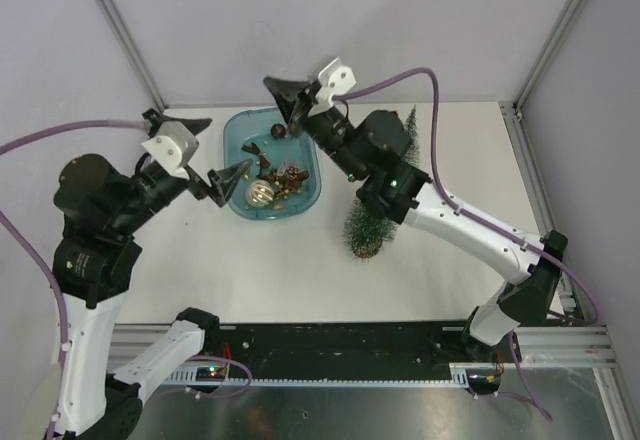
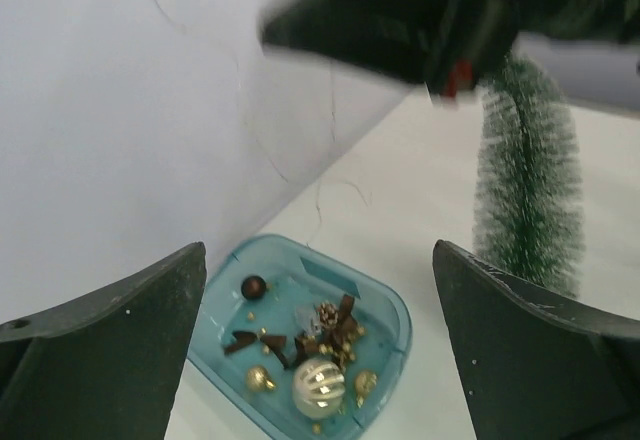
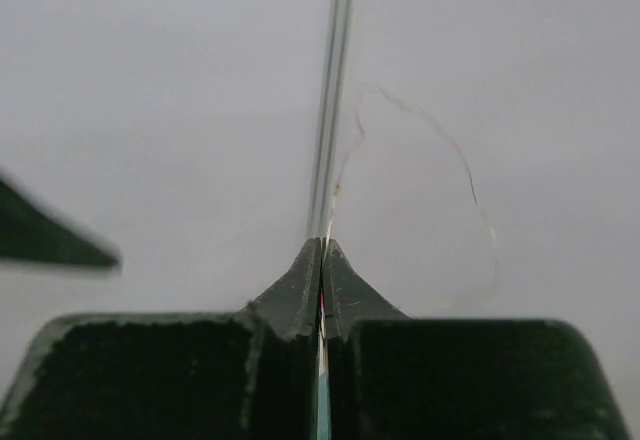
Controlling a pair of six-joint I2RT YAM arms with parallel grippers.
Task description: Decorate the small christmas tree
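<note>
**Hazards, in order of likelihood**
- The right arm's links hang directly over the small christmas tree [image 1: 362,228]. If you swing that arm back toward the tray, you may drag or roll the tree.
- The tree appears to lie on its side. Anything you place on it this way will likely slide off into the bristles or onto the table [image 1: 200,270]. Stand it up first.
- The left gripper [image 1: 228,144] is spread to its widest, and its near finger hangs at the left rim of the blue tray [image 1: 318,188]. If you descend carelessly, you may shove the tray.
- The right gripper [image 1: 275,87] is pressed fully closed above the tray's far edge and pointed at the back wall. Whether it pinches anything, you cannot tell. Both grippers crowd the tray, so you risk a collision.

**Item: the tree**
- Position: right of the tray, near it. The base points to the near side and the tip to the far side. The middle is hidden under the right arm.
- Appearance: a slim cone of dark green bristles with frosted whitish tips and a small round brown base. It carries no ornaments.

**Stock in tray**
- A white-and-gold bauble [image 1: 260,193].
- A dark brown ball [image 1: 278,132].
- Scattered small gold and brown pieces [image 1: 290,175].
</note>
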